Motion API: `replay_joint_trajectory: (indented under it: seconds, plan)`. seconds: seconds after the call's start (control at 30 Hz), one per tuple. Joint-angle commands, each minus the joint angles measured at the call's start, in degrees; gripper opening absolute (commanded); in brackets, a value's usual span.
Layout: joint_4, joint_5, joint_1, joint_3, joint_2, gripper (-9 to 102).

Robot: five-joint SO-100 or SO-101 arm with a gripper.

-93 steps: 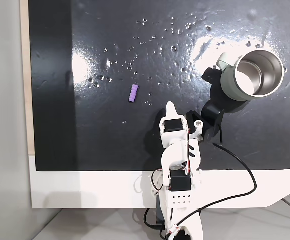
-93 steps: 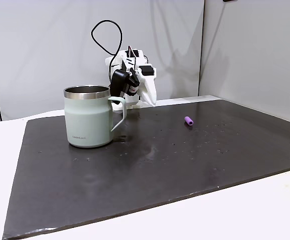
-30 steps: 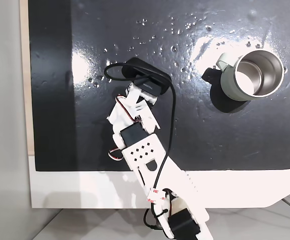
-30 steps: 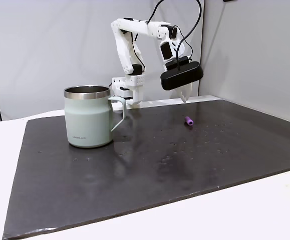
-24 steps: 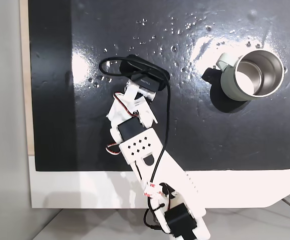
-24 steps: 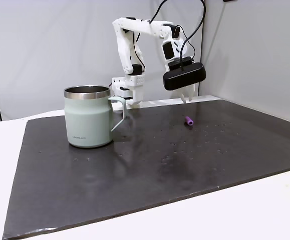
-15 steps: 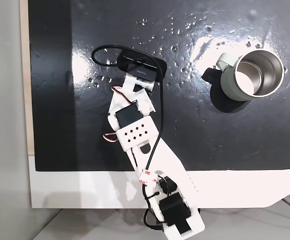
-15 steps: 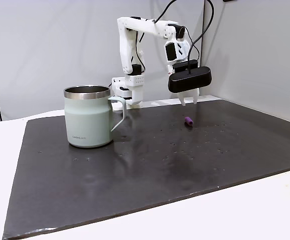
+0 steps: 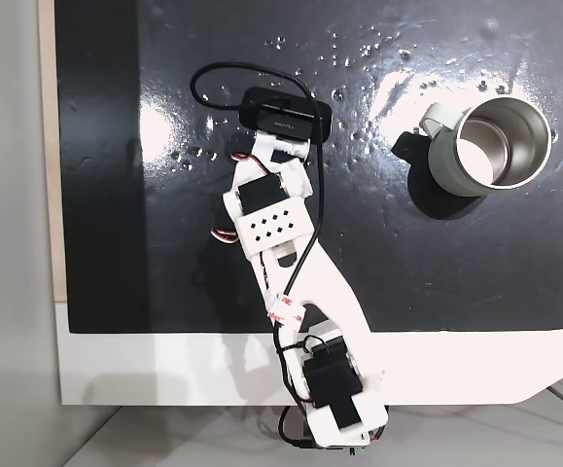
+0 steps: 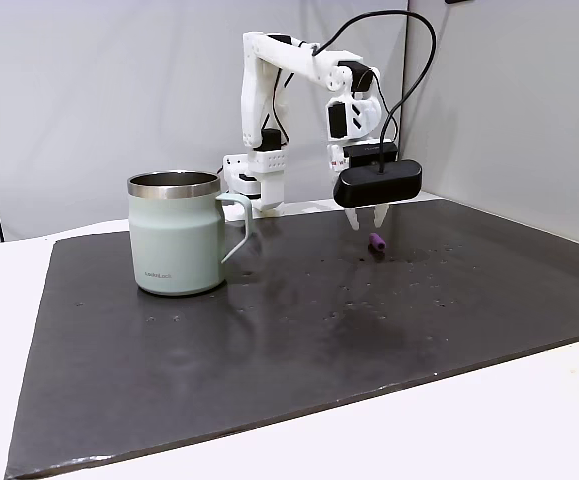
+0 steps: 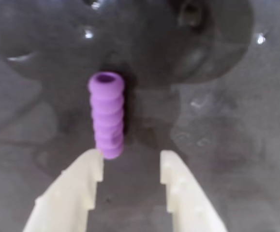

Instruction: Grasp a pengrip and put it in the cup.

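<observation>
The light-purple ribbed pengrip [image 11: 108, 115] lies on the black mat, lengthwise ahead of my gripper [image 11: 131, 159]. Its near end sits just beside the left fingertip [image 11: 92, 162], a little left of the gap. The gripper is open with nothing between its cream fingers. In the side fixed view the gripper [image 10: 369, 222] hangs just above the mat, right over the pengrip [image 10: 378, 242]. The pale grey-green cup [image 10: 177, 235] stands upright well to the left there. From above, the cup [image 9: 485, 146] is at the mat's right, and my arm [image 9: 271, 219] covers the pengrip.
The black mat [image 9: 456, 263] is glossy, with small droplets near its far edge. A black wrist camera [image 9: 284, 112] and its looping cable ride above the gripper. The white table edge [image 9: 164, 365] borders the mat at the arm's base. A grey wall [image 10: 509, 110] stands close behind.
The arm has stretched further and the gripper has dropped lower, down to the pengrip. The cup and the pengrip have stayed put.
</observation>
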Motion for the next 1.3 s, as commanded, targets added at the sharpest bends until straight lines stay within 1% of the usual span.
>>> replay_joint_trajectory:
  seconds: [0.0,0.37,0.6,0.73,0.83,0.93,1.0,1.13,1.2,1.27]
  plan:
    - [-3.34,-0.62,0.79,-3.96,-1.14,16]
    - [-8.35,-0.62,0.09,-4.31,-6.86,16]
    - [-9.05,-0.7,0.0,-3.87,-8.09,15]
    - [-10.37,-1.14,0.09,-1.05,-7.03,14]
    - [-11.07,-1.49,0.0,0.97,-6.24,10]
    - [-11.07,-1.49,0.09,1.76,-5.54,0]
    - [-11.07,-1.49,0.35,2.72,-3.96,0]
    - [-6.86,-1.23,2.2,2.02,1.32,0]
    - [-2.55,-0.97,4.48,-1.23,3.78,0]
    - [3.52,-0.97,7.91,-6.59,5.01,0]
